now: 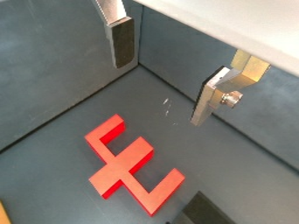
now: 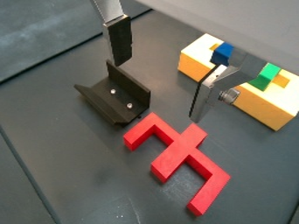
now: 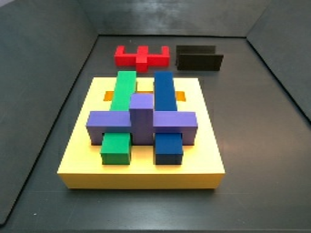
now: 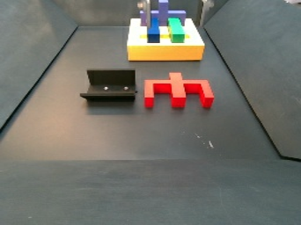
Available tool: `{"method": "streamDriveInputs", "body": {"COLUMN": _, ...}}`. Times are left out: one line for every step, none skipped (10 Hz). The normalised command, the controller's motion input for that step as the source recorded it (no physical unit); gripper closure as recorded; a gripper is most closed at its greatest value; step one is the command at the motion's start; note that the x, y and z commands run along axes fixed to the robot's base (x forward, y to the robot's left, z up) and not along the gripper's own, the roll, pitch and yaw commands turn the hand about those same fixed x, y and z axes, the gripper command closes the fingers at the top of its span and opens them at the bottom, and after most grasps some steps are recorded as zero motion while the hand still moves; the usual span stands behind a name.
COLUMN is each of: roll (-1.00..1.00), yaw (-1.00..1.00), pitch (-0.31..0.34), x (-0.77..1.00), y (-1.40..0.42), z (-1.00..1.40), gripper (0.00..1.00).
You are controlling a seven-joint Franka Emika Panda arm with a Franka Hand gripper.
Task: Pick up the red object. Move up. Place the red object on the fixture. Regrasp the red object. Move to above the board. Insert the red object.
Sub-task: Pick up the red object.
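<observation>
The red object (image 2: 176, 149) lies flat on the dark floor, a crossbar with short legs, seen in both wrist views (image 1: 128, 166) and both side views (image 3: 144, 56) (image 4: 178, 90). The black fixture (image 2: 114, 101) stands right beside it (image 4: 108, 86) (image 3: 199, 58). My gripper (image 2: 156, 89) hangs open above the floor near both, with nothing between its fingers (image 1: 162, 93). The yellow board (image 3: 140, 164) lies farther off (image 4: 165, 48) (image 2: 239, 96). Neither side view shows the gripper clearly.
On the board a purple block (image 3: 144, 120) crosses a green bar (image 3: 122, 91) and a blue bar (image 3: 163, 91). Grey walls (image 4: 35, 79) enclose the floor on all sides.
</observation>
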Motion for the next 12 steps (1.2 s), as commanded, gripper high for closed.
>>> {"method": "streamDriveInputs", "body": {"roll": 0.00, "yaw": 0.00, "pitch": 0.000, "x": 0.00, "y": -0.02, "z": 0.00, "gripper": 0.00}}
{"method": "streamDriveInputs", "body": {"roll": 0.16, "yaw": -0.10, "pitch": -0.027, "x": -0.05, "y": -0.66, "z": -0.20, "gripper": 0.00}}
{"method": "streamDriveInputs", "body": {"roll": 0.19, "yaw": 0.00, "pitch": -0.017, "x": 0.19, "y": -0.85, "z": -0.57, "gripper": 0.00}}
{"method": "streamDriveInputs", "body": {"roll": 0.11, "yaw": -0.16, "pitch": -0.140, "x": 0.10, "y": -1.00, "z": -0.80, "gripper": 0.00}}
{"method": "streamDriveInputs", "body": {"roll": 0.11, "yaw": 0.00, "pitch": -0.131, "x": 0.00, "y": -0.86, "z": -0.97, "gripper": 0.00}}
{"method": "streamDriveInputs", "body": {"roll": 0.12, "yaw": 0.01, "pitch": 0.000, "x": -0.11, "y": -0.61, "z": -1.00, "gripper": 0.00}}
{"method": "streamDriveInputs", "body": {"roll": 0.11, "yaw": 0.00, "pitch": -0.003, "x": -0.19, "y": -0.39, "z": -1.00, "gripper": 0.00}}
{"method": "streamDriveInputs", "body": {"roll": 0.05, "yaw": 0.00, "pitch": -0.004, "x": -0.23, "y": -0.10, "z": -1.00, "gripper": 0.00}}
{"method": "streamDriveInputs", "body": {"roll": 0.08, "yaw": 0.04, "pitch": -0.004, "x": -0.25, "y": 0.11, "z": -1.00, "gripper": 0.00}}
{"method": "streamDriveInputs", "body": {"roll": 0.14, "yaw": 0.05, "pitch": 0.000, "x": -0.11, "y": 0.27, "z": -0.96, "gripper": 0.00}}
{"method": "streamDriveInputs", "body": {"roll": 0.18, "yaw": 0.06, "pitch": 0.009, "x": -0.11, "y": 0.32, "z": -0.84, "gripper": 0.00}}
{"method": "streamDriveInputs", "body": {"roll": 0.20, "yaw": 0.13, "pitch": 0.006, "x": 0.00, "y": 0.14, "z": -0.81, "gripper": 0.00}}
